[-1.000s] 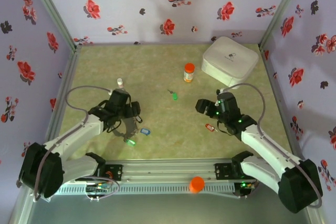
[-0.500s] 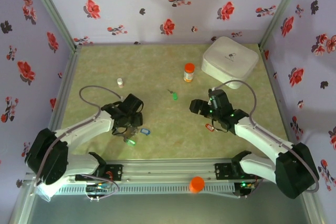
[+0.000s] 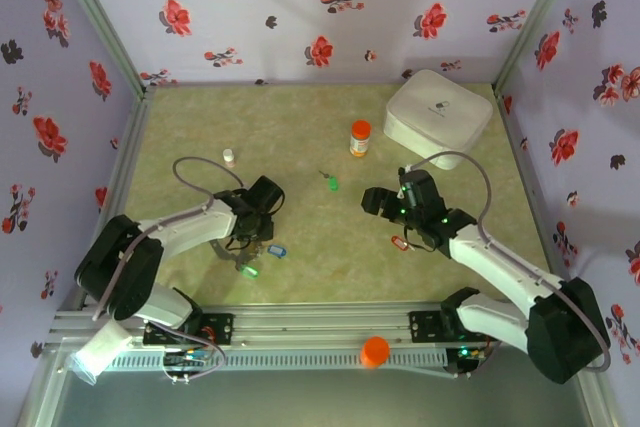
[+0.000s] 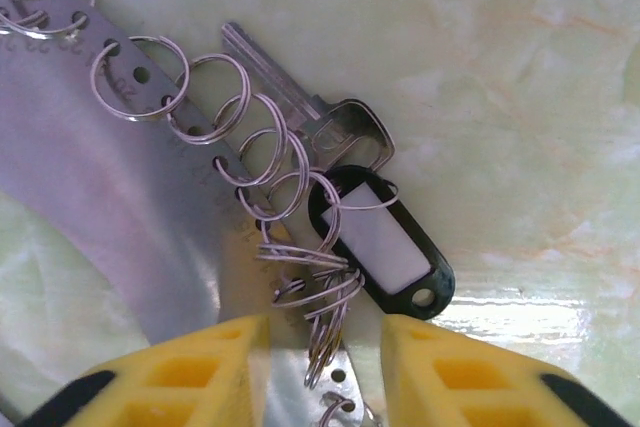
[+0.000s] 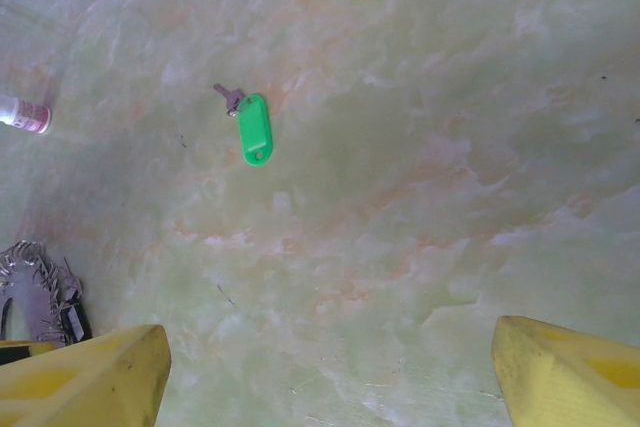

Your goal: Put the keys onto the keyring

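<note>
Nearest, at the near left of the table: teal-tagged key (image 3: 250, 270), with a blue-tagged key (image 3: 277, 249) just beyond it and to the right. Beside both, lying flat, the keyring (image 4: 110, 187): a curved flat metal band, punched with holes and hung with small split rings (image 4: 318, 297).

Low over the band, left gripper (image 4: 325, 372), fingers narrow, the bunch of split rings standing between them. Left finger at or very near the bunch, a gap on the right side; no firm pinch made out. Just past the fingertips, a key with a dark-rimmed tag (image 4: 380, 242), hooked to one ring.

Handling, as judged: band light, stiff and slick, hard to get under while flat and apt to skate on the smooth top. Rings springy, likely to twist out of a shallow pinch. Best hold across the band's edge or square on the ring bunch. Loose keys tiny and light; best taken by the plastic tag, the broadest part.

Near right: red-tagged key (image 3: 400, 243), close beside the right arm. Farther in, right gripper (image 5: 325, 377), fingers spread wide, nothing between them. Green-tagged key (image 5: 255, 127) beyond and left of those fingers, well apart.

Farthest: white vial (image 3: 229, 157), orange-capped bottle (image 3: 360, 137), white case (image 3: 438, 115).
</note>
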Motion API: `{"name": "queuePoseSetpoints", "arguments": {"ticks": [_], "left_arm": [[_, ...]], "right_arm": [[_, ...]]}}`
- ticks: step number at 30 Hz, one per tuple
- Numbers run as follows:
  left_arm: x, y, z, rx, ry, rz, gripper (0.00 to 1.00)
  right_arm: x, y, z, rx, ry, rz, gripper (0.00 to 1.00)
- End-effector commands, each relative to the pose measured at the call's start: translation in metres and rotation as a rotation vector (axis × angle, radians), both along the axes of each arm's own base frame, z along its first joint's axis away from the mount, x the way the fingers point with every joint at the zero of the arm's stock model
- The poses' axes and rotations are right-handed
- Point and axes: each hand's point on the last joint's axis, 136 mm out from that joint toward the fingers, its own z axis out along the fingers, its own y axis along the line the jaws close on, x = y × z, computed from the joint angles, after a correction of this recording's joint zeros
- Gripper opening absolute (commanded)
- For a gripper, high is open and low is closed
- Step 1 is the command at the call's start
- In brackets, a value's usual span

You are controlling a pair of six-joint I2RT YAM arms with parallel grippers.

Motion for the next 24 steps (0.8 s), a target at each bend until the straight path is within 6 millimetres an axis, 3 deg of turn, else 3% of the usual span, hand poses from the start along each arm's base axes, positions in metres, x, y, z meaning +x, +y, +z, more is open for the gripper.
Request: {"name": "queuePoseSetpoints", "arguments": {"ticks": [1,9,24], "left_arm": [[0.006,-0.008,0.001,-0.011,-0.013,-0.024,0.25],[0.010,-0.016,-0.002,-0.026,-0.012,-0.048,0.01],[0.020,-0.114,0.029,-0.261,-0.135,-0.111,0.00]], "right_arm": [[0.005,0.001,0.019,0.008,-0.058,-0.010,0.84],[0.001,-0.006,0.023,-0.004,-0.073,-0.021,0.84],[-0.003,-0.015,0.016,-0.039,-0.075,-0.038,0.84]]}}
